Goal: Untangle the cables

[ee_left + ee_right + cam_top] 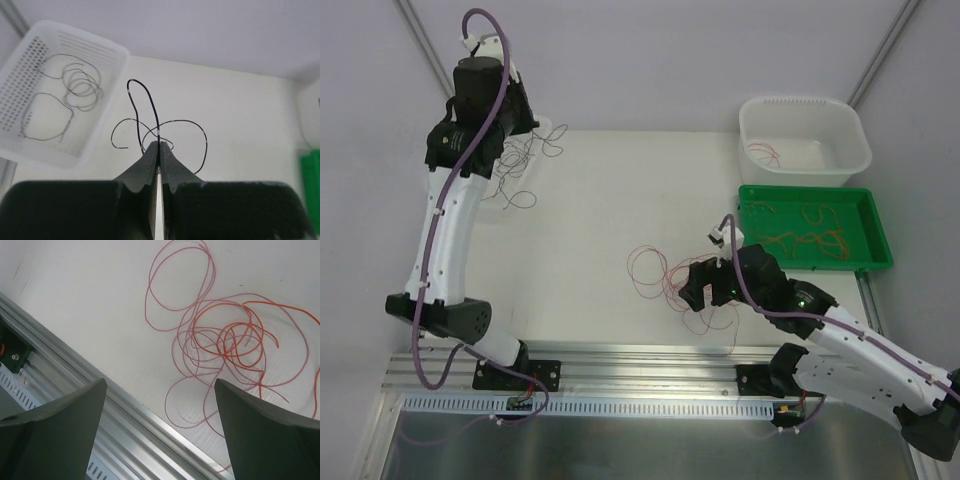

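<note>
My left gripper (158,145) is shut on a thin dark cable (150,107) that loops up and out from the fingertips above the table. In the top view its fingertips are just right of the left wrist (480,95) at the far left, with dark loops (520,175) showing beside it. A tangle of red and orange cables (225,340) lies on the table near the front edge; it also shows in the top view (660,275). My right gripper (160,381) is open and empty, held just above the tangle's near side, at its right edge in the top view (698,288).
A white perforated basket (107,55) at the far left holds loose dark cables (80,87). A white tub (805,115) with red wires stands at the back right. A green tray (880,250) in front of it holds orange wires. The aluminium rail (100,405) runs along the table's front edge.
</note>
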Controlling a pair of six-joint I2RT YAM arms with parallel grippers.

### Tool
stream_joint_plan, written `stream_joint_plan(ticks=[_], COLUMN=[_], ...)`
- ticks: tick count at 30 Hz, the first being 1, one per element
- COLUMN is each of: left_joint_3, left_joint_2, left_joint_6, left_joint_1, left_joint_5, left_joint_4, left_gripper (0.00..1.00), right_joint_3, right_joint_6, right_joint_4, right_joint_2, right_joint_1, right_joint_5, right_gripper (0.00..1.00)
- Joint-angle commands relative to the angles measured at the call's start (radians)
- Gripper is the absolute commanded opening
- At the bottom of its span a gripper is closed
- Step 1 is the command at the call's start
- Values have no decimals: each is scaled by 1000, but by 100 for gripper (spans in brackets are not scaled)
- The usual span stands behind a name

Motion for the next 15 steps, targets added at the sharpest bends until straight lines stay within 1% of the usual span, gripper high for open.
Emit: stream_joint_plan(ticks=[1,2,3,7,8,9,10,12,13,14,15], left_joint_3=[123,146,169,278,297,311,327,329,329,332,334], left_joint_2=[107,164,192,345,406,434,484,532,554,593,612], left_joint_6=[40,36,28,31,31,19,10,-9,-11,-12,-9], left_joint_1=[100,146,164,235,240,285,301,348,358,365,370], left_joint_5=[-75,-67,-69,-107,-107,-101,-92,-63,-44,-33,-12], left_joint_4=[60,71,83,132,138,141,154,177,186,203,206], left_gripper=[0,0,0,0,0,0,0,0,7,28,43], right_joint_3=[-3,0,2,16,17,19,23,27,25,22,20], right_joint_6=[-28,-31,-33,-44,-51,-57,-60,-68,-70,-70,-70], right_joint_4=[-138,-152,-176,-226,-235,-252,-259,-276,-278,-279,-278], right_joint_2=[-101,-120,-153,-196,-198,-198,-195,-189,-184,-175,-167], right_joint_1=[3,3,3,3,3,2,3,2,3,3,2], right_joint_5=[62,67,71,110,114,119,126,137,148,156,160], right_gripper=[95,95,95,99,99,99,99,99,100,100,99])
